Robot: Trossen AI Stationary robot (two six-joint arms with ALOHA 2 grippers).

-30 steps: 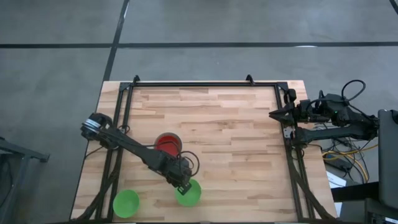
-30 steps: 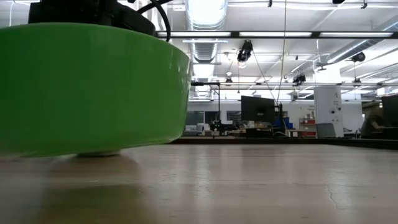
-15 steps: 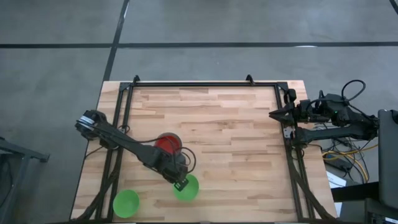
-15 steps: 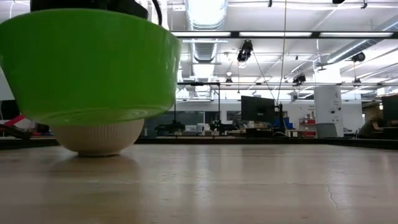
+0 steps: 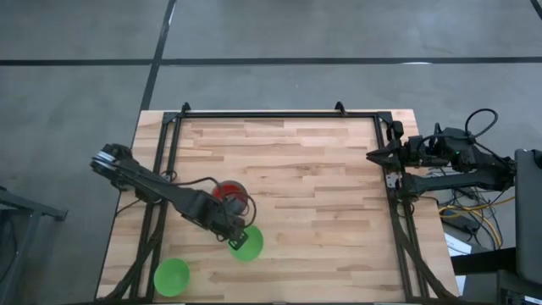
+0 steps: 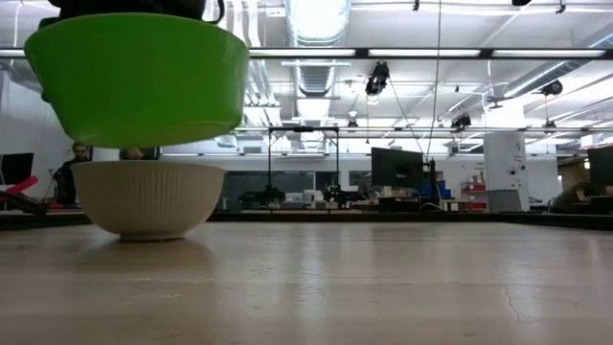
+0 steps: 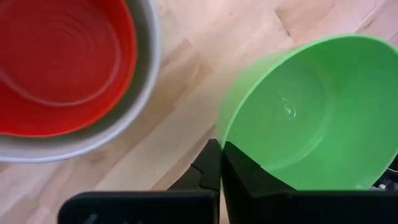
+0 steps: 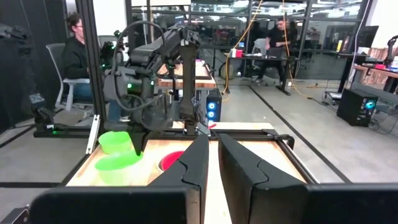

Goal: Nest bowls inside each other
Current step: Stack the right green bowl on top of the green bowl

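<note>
Glossy plastic green bowl (image 7: 311, 118), ribbed pale bowl (image 6: 148, 196), smooth wood table (image 5: 322, 186)

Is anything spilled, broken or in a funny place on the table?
Nothing is spilled or broken. One green bowl hangs tilted in the air, pinched at its rim by the left gripper, beside the white bowl holding the red bowl. Another green bowl sits alone near the table's corner.

The left gripper (image 5: 238, 242) has carried the bright green plastic bowl (image 5: 247, 244) up off the tabletop (image 5: 322, 178) — in the high view it has slid up and left, closer to the pale grey-white ribbed bowl (image 6: 148, 198) holding the red bowl (image 5: 227, 193). In the low view the green bowl now hangs clear above the pale one — earlier it filled the frame's left.
</note>
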